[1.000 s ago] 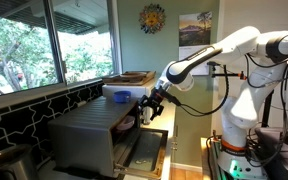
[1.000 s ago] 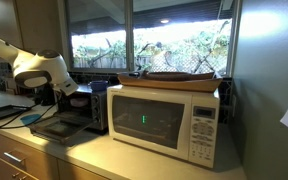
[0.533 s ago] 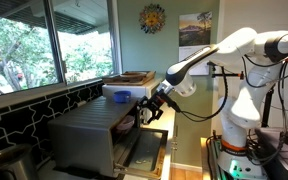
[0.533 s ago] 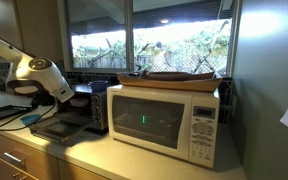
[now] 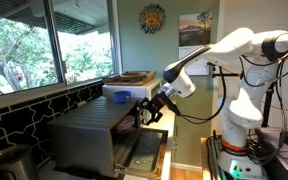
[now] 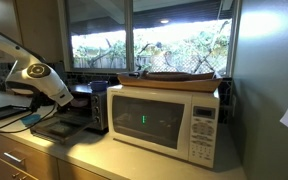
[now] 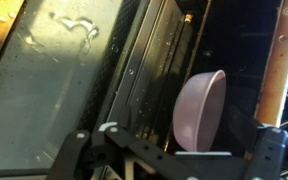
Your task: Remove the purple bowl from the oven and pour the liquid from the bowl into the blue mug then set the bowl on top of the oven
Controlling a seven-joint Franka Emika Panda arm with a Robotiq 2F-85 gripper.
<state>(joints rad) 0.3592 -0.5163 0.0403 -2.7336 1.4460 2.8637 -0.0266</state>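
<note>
The purple bowl (image 7: 199,110) sits inside the dark cavity of the grey oven (image 5: 89,130), just ahead of my fingers in the wrist view. The oven's drop-down door (image 7: 54,70) is open and also shows in both exterior views (image 5: 144,150) (image 6: 56,127). My gripper (image 7: 174,160) is open and empty, with one finger at each side of the picture's lower edge and not touching the bowl. In an exterior view my gripper (image 5: 150,108) is at the oven's mouth, above the door. I can make out the blue mug on top of the oven in both exterior views.
A white microwave (image 6: 164,120) stands beside the grey oven (image 6: 89,105) on the counter (image 6: 104,155). A wooden tray (image 5: 129,77) lies on the microwave's top. Windows run along the wall behind.
My arm has dropped a little and the gripper has moved closer to the oven opening, above the door. The bowl has not moved.
</note>
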